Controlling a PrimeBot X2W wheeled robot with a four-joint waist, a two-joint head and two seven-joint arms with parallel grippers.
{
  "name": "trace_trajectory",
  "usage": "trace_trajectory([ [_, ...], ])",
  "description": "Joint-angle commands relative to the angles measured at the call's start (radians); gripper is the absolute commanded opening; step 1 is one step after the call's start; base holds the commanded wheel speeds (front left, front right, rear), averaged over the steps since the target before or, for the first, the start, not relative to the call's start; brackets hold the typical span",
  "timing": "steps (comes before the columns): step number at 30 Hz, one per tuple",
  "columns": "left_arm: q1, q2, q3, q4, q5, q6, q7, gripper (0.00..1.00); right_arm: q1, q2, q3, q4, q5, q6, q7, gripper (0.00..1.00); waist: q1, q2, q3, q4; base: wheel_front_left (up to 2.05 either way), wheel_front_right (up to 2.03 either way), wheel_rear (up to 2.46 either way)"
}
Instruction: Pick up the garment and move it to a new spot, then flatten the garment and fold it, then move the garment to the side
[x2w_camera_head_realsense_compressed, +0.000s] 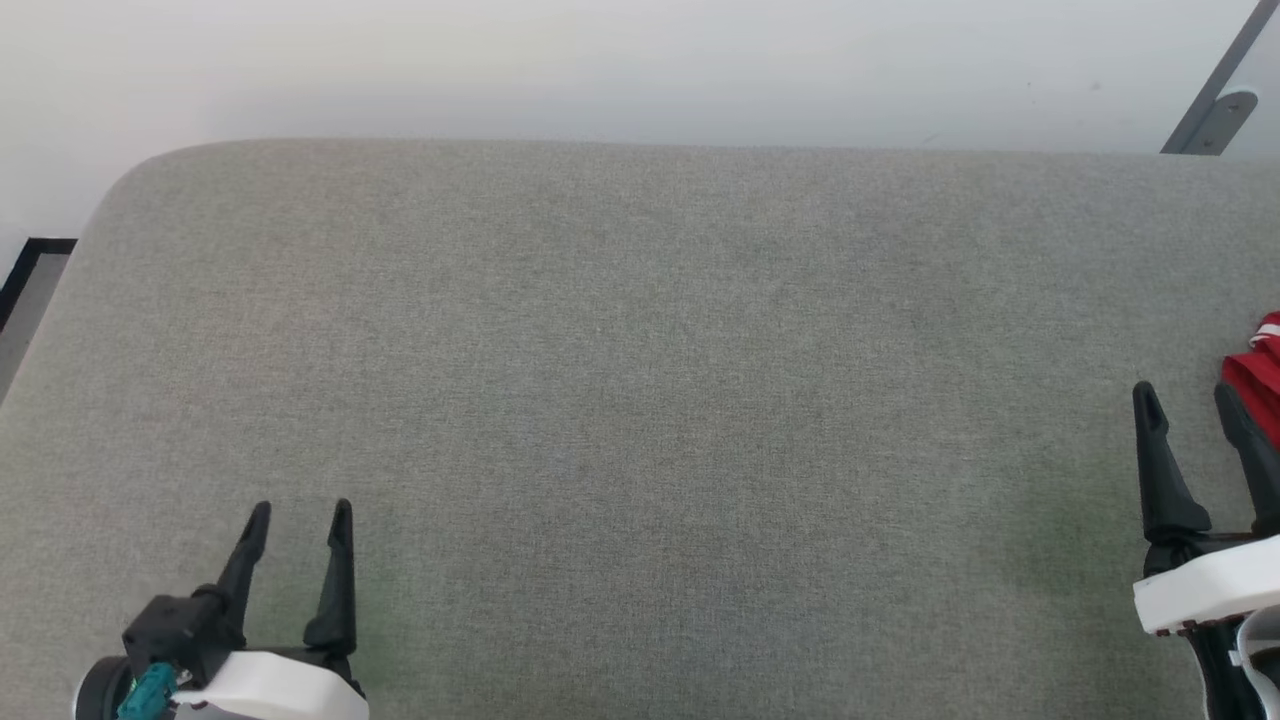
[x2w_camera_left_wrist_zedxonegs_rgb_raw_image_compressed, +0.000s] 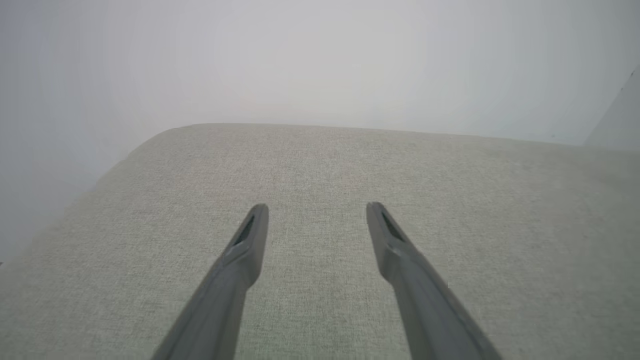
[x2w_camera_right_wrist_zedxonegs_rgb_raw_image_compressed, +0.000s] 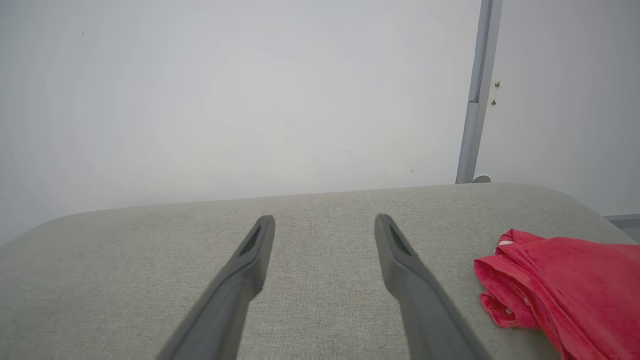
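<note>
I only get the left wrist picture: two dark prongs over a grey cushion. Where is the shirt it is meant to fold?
Observer: The garment lies bunched at the right end of the cushion, next to the right gripper.
Operator: Is that gripper holding it?
Observer: No. Its fingers are spread open over bare cushion, and in the right wrist view the cloth sits apart, to their right.
Operator: Is the shirt all red?
Observer: Mostly. A small white patch shows at its crumpled edge.
</note>
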Motion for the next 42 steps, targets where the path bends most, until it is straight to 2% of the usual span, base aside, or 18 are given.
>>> trace_trajectory([
  [1, 0.009, 0.001, 0.001, -0.003, 0.0, -0.002, -0.005, 1.0, 0.009, 0.004, -0.005, -0.009, 0.001, 0.0, 0.005, 1.0, 0.0, 0.0, -0.002, 0.001, 0.0, 0.0, 0.0],
  [8, 0.011, -0.005, 0.0, -0.028, -0.05, -0.002, -0.005, 1.0, 0.025, 0.019, -0.007, -0.025, 0.011, 0.0, 0.015, 1.0, 0.0, 0.0, -0.004, 0.001, 0.0, 0.0, 0.0],
  [22, 0.015, 0.018, -0.028, -0.018, -0.077, -0.002, -0.005, 1.0, 0.035, 0.027, 0.002, -0.034, 0.019, 0.0, 0.014, 1.0, 0.0, 0.0, -0.012, 0.004, 0.0, 0.0, 0.0],
  [28, 0.017, 0.01, -0.006, -0.032, -0.059, -0.002, -0.005, 1.0, 0.037, 0.029, 0.0, -0.04, 0.024, 0.0, 0.011, 1.0, 0.0, 0.0, -0.009, 0.005, 0.0, 0.0, 0.0],
  [29, 0.007, 0.009, -0.008, -0.032, -0.063, 0.0, 0.0, 0.0, 0.035, 0.026, 0.002, -0.032, 0.02, 0.0, 0.016, 0.0, 0.0, 0.0, -0.009, 0.005, 0.0, 0.0, 0.0],
  [34, 0.009, -0.016, -0.016, 0.011, -0.068, 0.0, 0.003, 0.0, 0.052, 0.051, 0.011, 0.013, 0.023, 0.0, 0.018, 0.0, 0.0, 0.0, -0.01, 0.004, 0.0, 0.0, 0.0],
  [42, -0.001, -0.022, -0.011, 0.011, -0.2, 0.0, 0.035, 0.0, 0.042, 0.067, 0.008, 0.026, 0.135, 0.0, 0.039, 0.0, 0.0, 0.0, -0.015, 0.001, 0.0, 0.0, 0.0],
])
